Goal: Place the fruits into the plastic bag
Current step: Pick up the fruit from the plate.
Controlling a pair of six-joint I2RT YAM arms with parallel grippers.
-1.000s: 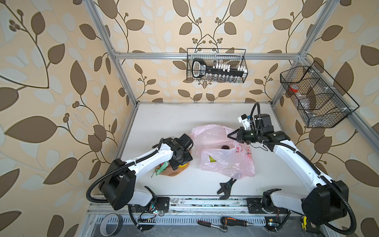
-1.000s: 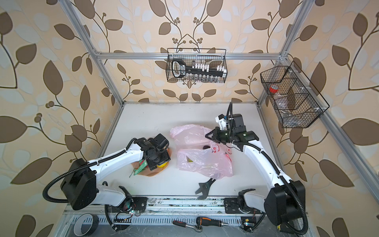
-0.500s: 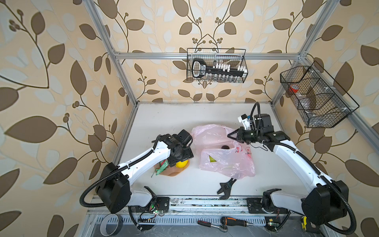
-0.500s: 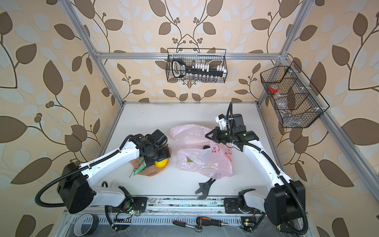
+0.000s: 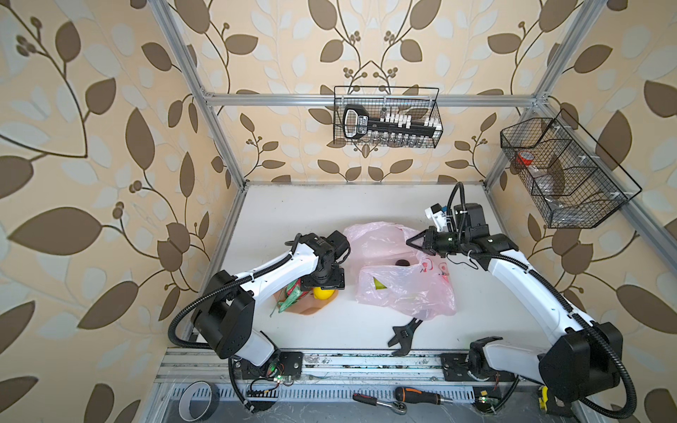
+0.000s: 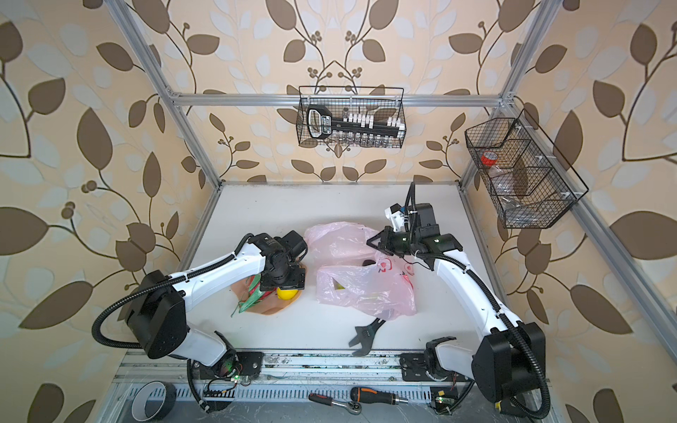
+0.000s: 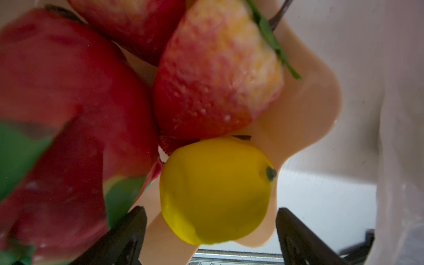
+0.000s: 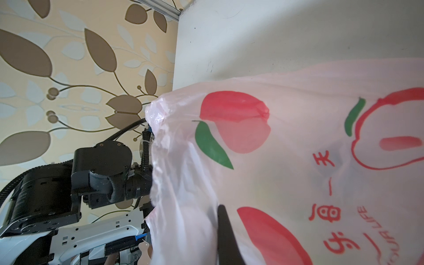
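My left claw (image 7: 210, 220) is released, its two black fingers (image 7: 128, 229) spread wide on either side of the lemon (image 7: 215, 190) with a sliver of plate showing in each gap, so nothing is grasped. The lemon is smooth, matte and egg-shaped. Its long axis lies slantwise across the gap between the fingers, and the dark nub end is turned toward the finger nearer the bag.

Just past the fingertips a peach (image 7: 218, 68) touches the lemon. It is pebbled with pale specks, red fading to cream-yellow, with the pointed end toward the claw and the green leafy end away. Beside the finger farther from the bag sits the dragon fruit (image 7: 57, 114) — glossy deep red with flat green scales, too close and blurred to read its axis. All of them rest on a peach plate (image 7: 309, 103), which is glossy with a wavy rim.

My right claw (image 5: 412, 241) is clenched on a raised fold of the plastic bag (image 5: 403, 289). The film is thin, crinkled and translucent pale pink, printed with red fruit shapes, green leaves and red lettering. From the pinched tips the bag sags down and spreads over the white table (image 5: 293, 219), lying between the two claws.

A dark round fruit (image 5: 403, 262) lies on the pink film just below the right claw's tips. A yellow-green piece (image 5: 379, 284) shows dimly through the film. A black adjustable wrench (image 5: 404, 335) lies on the table beyond the bag's lower edge.
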